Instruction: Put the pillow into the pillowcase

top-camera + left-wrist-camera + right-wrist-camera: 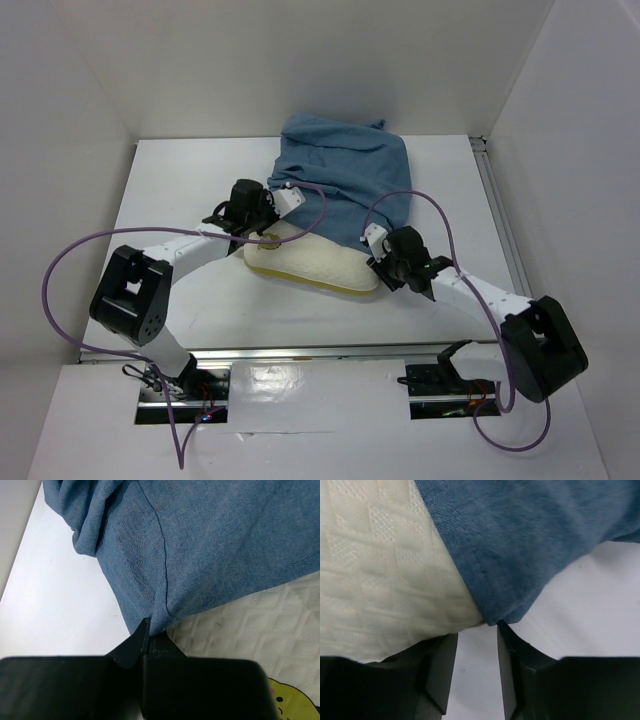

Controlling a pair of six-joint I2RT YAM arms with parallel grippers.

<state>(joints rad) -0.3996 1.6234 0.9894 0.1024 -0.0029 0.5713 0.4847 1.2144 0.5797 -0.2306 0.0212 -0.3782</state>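
Observation:
The cream pillow (312,264) lies on the white table, its far half inside the dusty-blue pillowcase (345,178). At the pillow's left end, my left gripper (272,212) is shut on the pillowcase hem. The left wrist view shows blue pillowcase cloth (210,545) pinched at the left gripper's tips (151,630), with quilted pillow (250,625) and its yellow mark (292,702) beside them. My right gripper (378,252) is at the pillow's right end. In its wrist view the right gripper (476,632) is open, bare table between the fingers and the pillowcase corner (520,540) just beyond the tips, next to the pillow (380,570).
White walls close in the table at the back and both sides. A metal rail (497,215) runs along the table's right edge. Purple cables (440,215) loop over both arms.

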